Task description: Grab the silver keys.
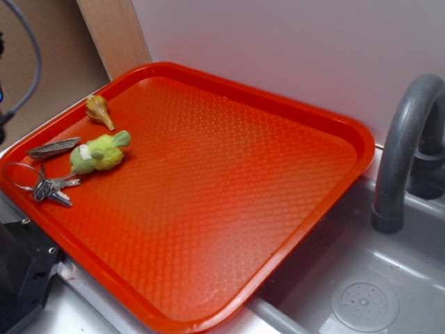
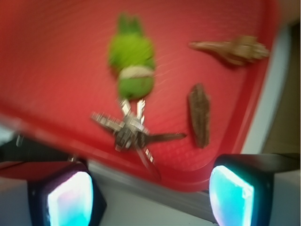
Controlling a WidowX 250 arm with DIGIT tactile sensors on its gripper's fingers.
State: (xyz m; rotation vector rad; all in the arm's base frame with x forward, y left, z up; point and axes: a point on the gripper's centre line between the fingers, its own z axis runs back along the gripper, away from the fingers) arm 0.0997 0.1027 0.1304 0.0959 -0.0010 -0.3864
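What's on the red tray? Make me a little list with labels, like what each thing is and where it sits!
tray: red tray, beside a grey sink with a tap
keys: silver keys on a wire ring, near the tray's front-left edge
toy: green plush toy, just behind the keys
leaf piece: flat brown woody piece, left of the toy
shell: tan shell, farther back
tool: tool, open, above the tray's edge near the keys, holding nothing
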